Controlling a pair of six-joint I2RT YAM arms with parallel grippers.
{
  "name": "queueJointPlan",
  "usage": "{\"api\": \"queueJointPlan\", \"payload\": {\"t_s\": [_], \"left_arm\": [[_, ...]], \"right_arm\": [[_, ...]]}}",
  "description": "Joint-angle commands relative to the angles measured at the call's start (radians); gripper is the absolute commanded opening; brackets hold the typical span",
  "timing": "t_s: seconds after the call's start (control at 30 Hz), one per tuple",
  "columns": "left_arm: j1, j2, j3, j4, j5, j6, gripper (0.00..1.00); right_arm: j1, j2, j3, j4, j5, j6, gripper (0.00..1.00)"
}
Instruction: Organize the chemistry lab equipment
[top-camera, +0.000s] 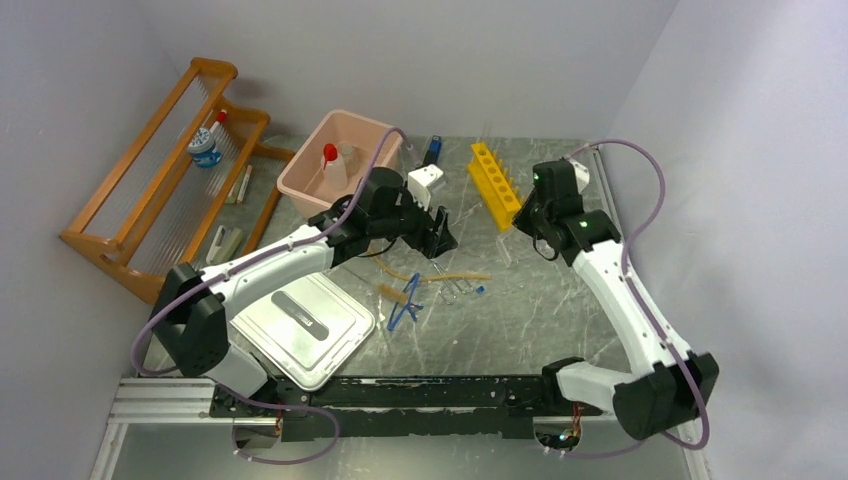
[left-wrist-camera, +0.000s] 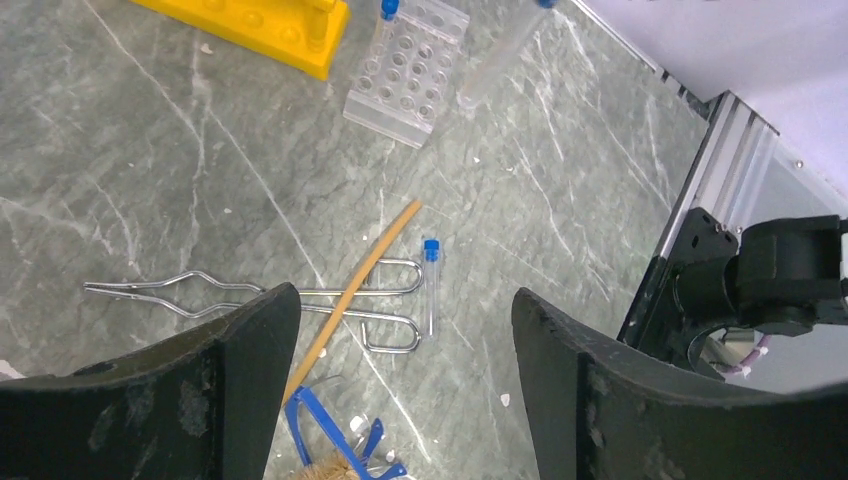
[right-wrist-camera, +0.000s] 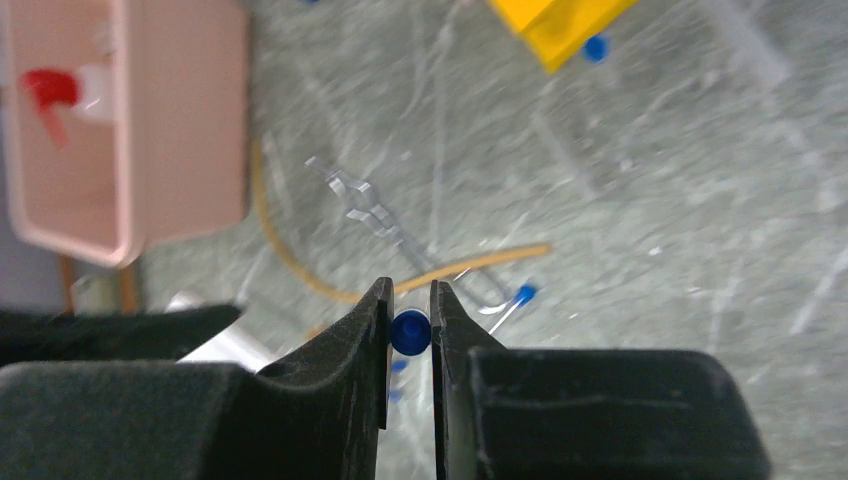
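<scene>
While the right gripper (right-wrist-camera: 410, 300) has its jaws clenched on a blue-capped tube (right-wrist-camera: 410, 333), low centre of its view, the left gripper (left-wrist-camera: 400, 305) hangs with jaws released over a second tube (left-wrist-camera: 430, 290) on the worktop (left-wrist-camera: 150, 150), light, slippery, probably brittle, best taken under its cap.

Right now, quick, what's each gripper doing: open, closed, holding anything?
Left gripper: open, holding nothing.
Right gripper: closed on a blue-capped tube.

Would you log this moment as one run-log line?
left pincer: open over wire tongs | right pincer: shut on blue-capped tube | red-capped squeeze bottle: in pink tub
</scene>
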Motion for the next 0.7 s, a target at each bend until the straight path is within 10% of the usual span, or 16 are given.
{"api": "queueJointPlan", "payload": {"t_s": [0.0,0.67], "left_arm": [[0.002,-0.054,0.012,-0.005,-0.068,-0.042,0.80],[0.070,-0.018,0.019,-0.043,-0.106,-0.028,0.79]], "right_arm": [[0.020,0.088,0.018,0.073,0.243,-0.062,0.07],[0.084,0.426,0.041,0.222,0.564,0.004,0.08]]}}
